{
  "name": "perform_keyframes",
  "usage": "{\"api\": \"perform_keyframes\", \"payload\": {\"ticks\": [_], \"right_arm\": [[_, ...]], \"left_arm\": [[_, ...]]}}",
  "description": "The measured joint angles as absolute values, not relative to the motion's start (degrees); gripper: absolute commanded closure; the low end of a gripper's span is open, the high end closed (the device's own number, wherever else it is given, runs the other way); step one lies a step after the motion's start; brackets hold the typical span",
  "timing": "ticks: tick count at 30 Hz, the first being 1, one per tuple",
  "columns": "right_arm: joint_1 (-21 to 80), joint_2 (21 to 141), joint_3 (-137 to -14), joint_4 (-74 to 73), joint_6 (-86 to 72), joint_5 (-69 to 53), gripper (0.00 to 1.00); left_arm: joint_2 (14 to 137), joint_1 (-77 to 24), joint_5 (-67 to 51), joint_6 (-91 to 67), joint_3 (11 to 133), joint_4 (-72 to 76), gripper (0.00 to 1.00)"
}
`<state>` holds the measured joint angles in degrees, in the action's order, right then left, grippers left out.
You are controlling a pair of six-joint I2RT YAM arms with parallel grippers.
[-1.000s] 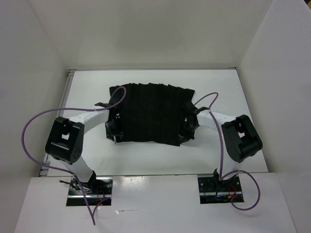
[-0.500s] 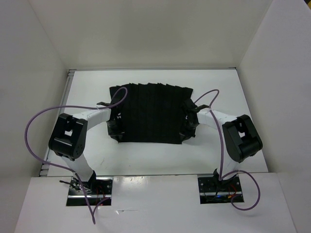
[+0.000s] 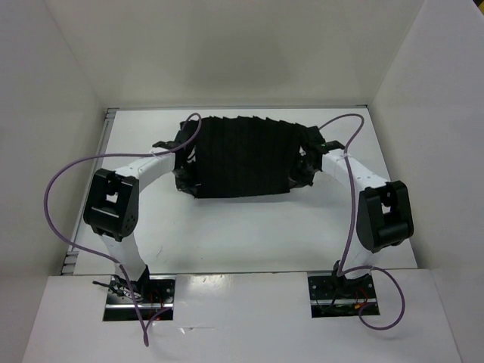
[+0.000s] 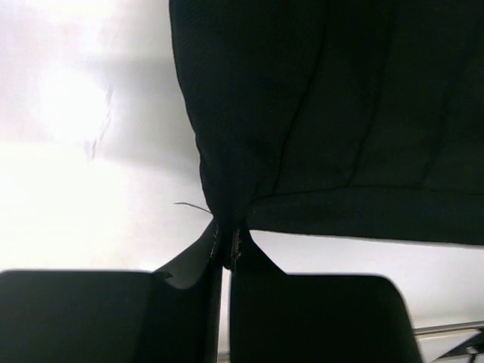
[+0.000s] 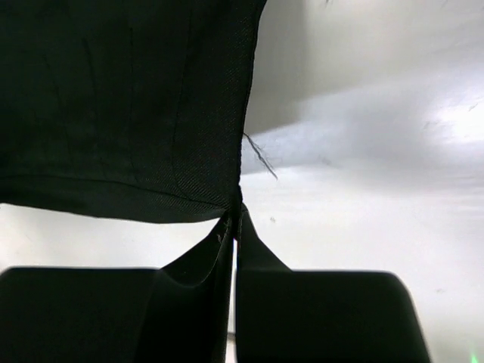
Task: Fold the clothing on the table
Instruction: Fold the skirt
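Here the table (image 3: pixel 242 234) is a plain white matte top, boxed in by white walls (image 3: pixel 227 53) on the left, far and right sides. The clothing (image 3: pixel 242 155), black and finely pleated, sits in the far half of the table, midway between left and right. The left gripper (image 4: pixel 227 243) has its fingers pressed together on the cloth's near-left corner. The right gripper (image 5: pixel 236 219) pinches the near-right corner the same way. The garment's far edge lies close to the far wall, with only a thin white strip beyond. Bare surface spreads wide between the near hem and the arm bases, and narrower strips run along both sides. Purple cables (image 3: pixel 48 200) loop outward from each arm.
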<state>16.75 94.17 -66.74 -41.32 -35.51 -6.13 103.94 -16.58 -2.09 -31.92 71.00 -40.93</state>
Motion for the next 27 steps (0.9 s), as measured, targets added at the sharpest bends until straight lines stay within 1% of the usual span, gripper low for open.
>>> {"api": "perform_keyframes", "payload": {"ticks": [4, 8, 11, 13, 17, 20, 23, 27], "right_arm": [[14.28, 93.93, -68.27, -40.86, -34.22, -6.22, 1.0], [14.37, 90.54, -62.15, -40.77, -33.91, -8.93, 1.0], [15.79, 83.81, -56.73, -44.12, -34.54, -9.96, 1.0], [17.3, 77.82, -55.53, -47.92, -35.0, -10.7, 1.0], [18.9, 65.45, -56.88, -55.48, -36.34, -11.42, 1.0], [18.28, 61.12, -61.14, -60.75, -36.99, -10.92, 1.0], [15.73, 61.87, -63.99, -61.43, -36.64, -10.98, 1.0], [14.13, 68.14, -64.23, -59.75, -35.42, -10.96, 1.0]], "left_arm": [[103.2, -16.56, -4.93, -31.59, 73.19, -37.01, 1.0], [97.6, -17.41, -7.88, -32.62, 66.81, -35.97, 1.0], [88.77, -18.9, -10.7, -34.83, 60.34, -37.58, 1.0], [81.58, -19.75, -12.36, -36.25, 57.45, -39.88, 1.0], [66.39, -20.27, -14.22, -39.59, 56.36, -45.3, 1.0], [59.79, -20.03, -14.22, -42.04, 56.73, -48.73, 1.0], [60.14, -19.09, -14.04, -42.74, 57.36, -50.26, 1.0], [69.91, -17.96, -13.23, -42.33, 58.57, -47.11, 1.0]]}}
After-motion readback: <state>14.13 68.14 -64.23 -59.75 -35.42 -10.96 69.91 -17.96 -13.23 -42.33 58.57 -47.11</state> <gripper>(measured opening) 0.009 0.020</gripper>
